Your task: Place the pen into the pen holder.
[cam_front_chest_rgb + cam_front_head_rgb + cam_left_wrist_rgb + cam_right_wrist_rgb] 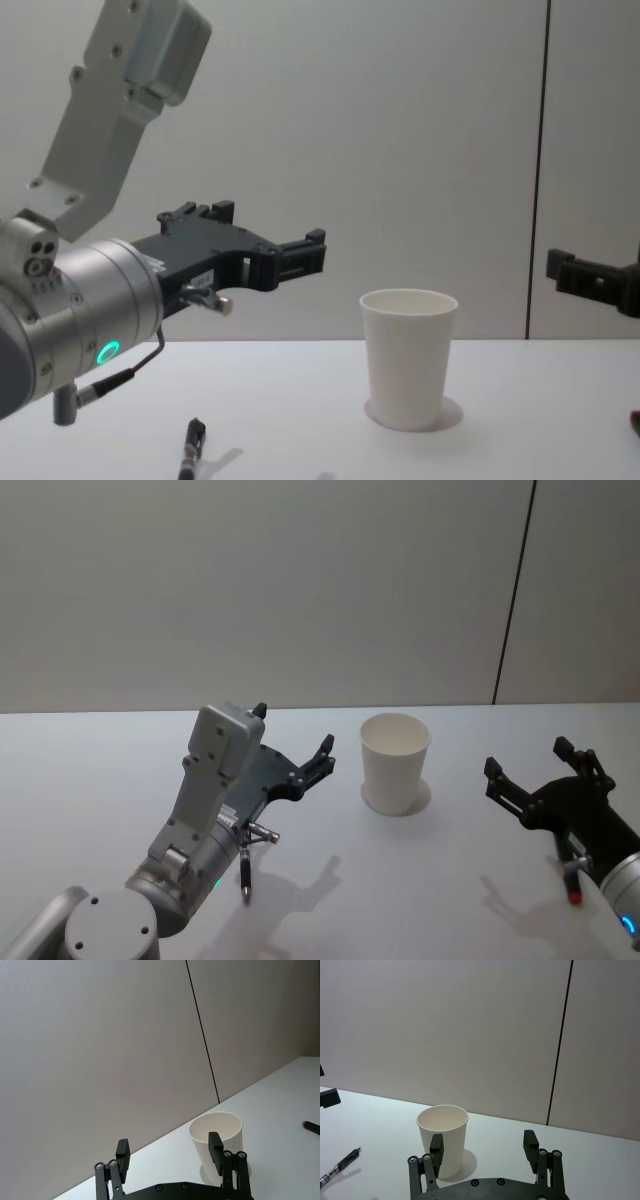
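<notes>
We see the pen holder (395,765) standing upright on the bench (90,780), between the two arms. The pen (245,870) lies flat on the bench to its near left, under the left tool (293,730), whose fingers stand apart and hold nothing. The right tool (526,757) hangs right of the pen holder, its fingers likewise apart, above a red-tipped pen (572,888).

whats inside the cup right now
Only the white inner wall of the cup shows, nothing sticking above the rim; its bottom is hidden. A pen lies outside on the table.
</notes>
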Motion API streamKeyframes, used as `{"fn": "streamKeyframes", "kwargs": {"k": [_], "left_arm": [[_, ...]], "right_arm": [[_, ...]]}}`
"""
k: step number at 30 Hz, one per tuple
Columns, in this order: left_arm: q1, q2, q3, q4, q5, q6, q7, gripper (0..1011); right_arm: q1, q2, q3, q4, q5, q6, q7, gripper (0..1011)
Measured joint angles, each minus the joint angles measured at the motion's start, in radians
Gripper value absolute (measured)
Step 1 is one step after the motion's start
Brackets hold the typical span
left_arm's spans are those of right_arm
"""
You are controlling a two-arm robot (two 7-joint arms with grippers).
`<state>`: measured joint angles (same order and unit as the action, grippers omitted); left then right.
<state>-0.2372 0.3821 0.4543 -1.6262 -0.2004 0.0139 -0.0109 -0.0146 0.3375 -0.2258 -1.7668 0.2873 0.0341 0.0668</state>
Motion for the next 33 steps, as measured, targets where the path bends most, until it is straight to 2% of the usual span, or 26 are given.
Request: {"fn": "streamKeyframes", "kwargs": {"k": [33], "left_arm": [[0.000,0.000,0.000,0.000,0.000,0.000,0.000,1003]], "right_arm": [[0.000,0.000,0.000,0.000,0.000,0.000,0.000,1002]]}}
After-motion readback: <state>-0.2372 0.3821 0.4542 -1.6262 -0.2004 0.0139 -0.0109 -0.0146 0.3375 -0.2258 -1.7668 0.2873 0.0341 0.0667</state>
